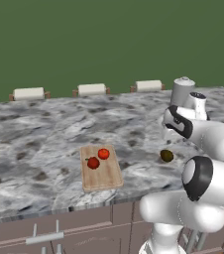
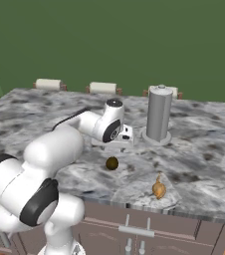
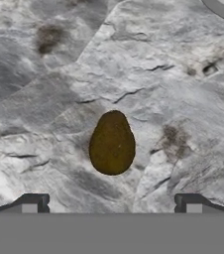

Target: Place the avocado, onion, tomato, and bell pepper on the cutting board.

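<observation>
While avocado (image 3: 112,143) lies on counter (image 3: 44,74), gripper (image 3: 112,204) hovers above, jaws spread wide

1. The light was even and diffuse across all three views, neither dim nor harsh, with no single source evident.
2. The marble counter (image 1: 44,134) showed no glare or bright hot spots.
3. Shadows were faint: only a soft dark patch lay under the avocado (image 3: 112,143) and beside the grey canister (image 2: 159,114).
4. The green wall (image 1: 109,39) was flat, uniformly lit.
5. All pictures were rendered and somewhat soft, with coarse, smeared counter texture in the hand view.
6. Straight edges stayed straight toward the borders; no bending showed.
</observation>
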{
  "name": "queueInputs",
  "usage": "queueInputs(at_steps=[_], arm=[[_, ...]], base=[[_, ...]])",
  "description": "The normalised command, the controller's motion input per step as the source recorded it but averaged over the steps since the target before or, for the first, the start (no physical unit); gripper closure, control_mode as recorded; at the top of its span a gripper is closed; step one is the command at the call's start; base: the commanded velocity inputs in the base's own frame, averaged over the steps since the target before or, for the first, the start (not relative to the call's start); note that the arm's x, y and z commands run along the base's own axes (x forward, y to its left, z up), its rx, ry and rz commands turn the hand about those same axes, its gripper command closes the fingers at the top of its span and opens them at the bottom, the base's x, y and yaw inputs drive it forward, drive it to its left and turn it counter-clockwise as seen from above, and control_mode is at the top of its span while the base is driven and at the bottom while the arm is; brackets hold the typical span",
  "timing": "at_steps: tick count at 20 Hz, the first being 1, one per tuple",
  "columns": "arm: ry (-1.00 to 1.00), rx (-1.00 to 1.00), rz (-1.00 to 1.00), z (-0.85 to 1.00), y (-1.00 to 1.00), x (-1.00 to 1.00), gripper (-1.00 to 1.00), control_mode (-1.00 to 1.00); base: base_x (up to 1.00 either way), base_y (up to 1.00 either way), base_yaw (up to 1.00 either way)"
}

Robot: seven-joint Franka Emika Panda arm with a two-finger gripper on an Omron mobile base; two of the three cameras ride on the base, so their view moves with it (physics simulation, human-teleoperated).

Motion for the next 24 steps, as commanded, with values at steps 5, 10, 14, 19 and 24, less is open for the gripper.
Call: queueInputs(at_steps=[5, 10, 14, 19, 24], arm=[[0.03, 0.0, 0.0, -0.24, 0.0, 0.1, -1.0, -1.0], [0.02, 0.0, 0.0, -0.21, 0.0, 0.13, -1.0, -1.0], [0.03, 0.0, 0.0, -0.22, 0.0, 0.1, -1.0, -1.0], [0.02, 0.0, 0.0, -0.19, 0.0, 0.1, -1.0, -1.0], [0.02, 0.0, 0.0, -0.17, 0.0, 0.07, -1.0, -1.0]], base=[[0.0, 0.0, 0.0], [0.0, 0.0, 0.0], [0.0, 0.0, 0.0], [0.0, 0.0, 0.0], [0.0, 0.0, 0.0]])
